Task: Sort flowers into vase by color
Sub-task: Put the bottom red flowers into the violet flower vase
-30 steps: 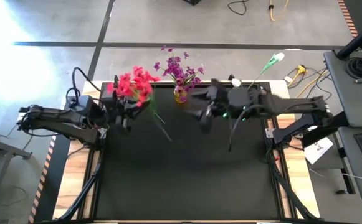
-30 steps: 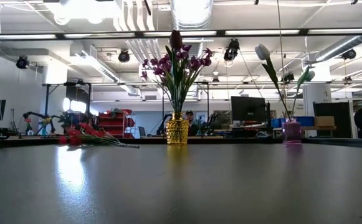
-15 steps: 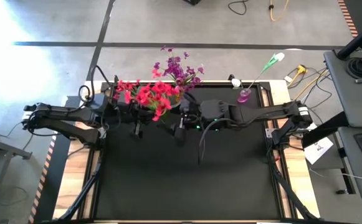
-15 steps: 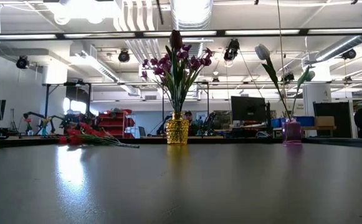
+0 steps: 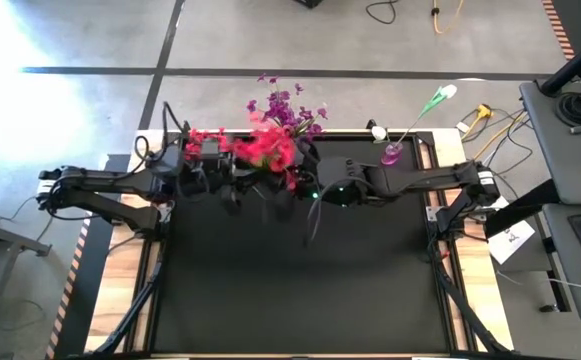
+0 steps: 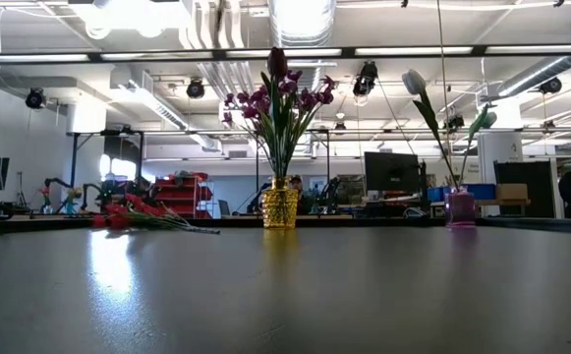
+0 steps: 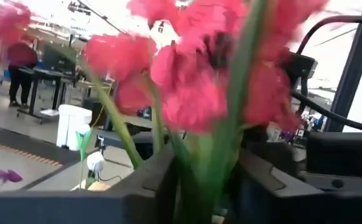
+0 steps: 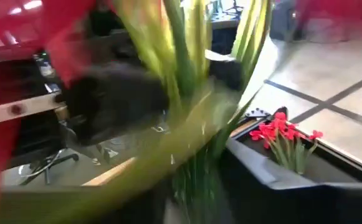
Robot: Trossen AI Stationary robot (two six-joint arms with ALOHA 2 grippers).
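While I carry: left gripper (image 5: 232, 187) clamps red flowers (image 5: 265, 150) near table's (image 5: 300, 290) far edge.
Right gripper (image 5: 305, 190): grip unclear.
Next: find a vase.

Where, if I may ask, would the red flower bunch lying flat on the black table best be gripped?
Grip the red flower bunch on its thin green stems, coming straight down: it lies flat, stems trailing bare towards the yellow vase, blooms soft. The left pincer holds other red flowers.
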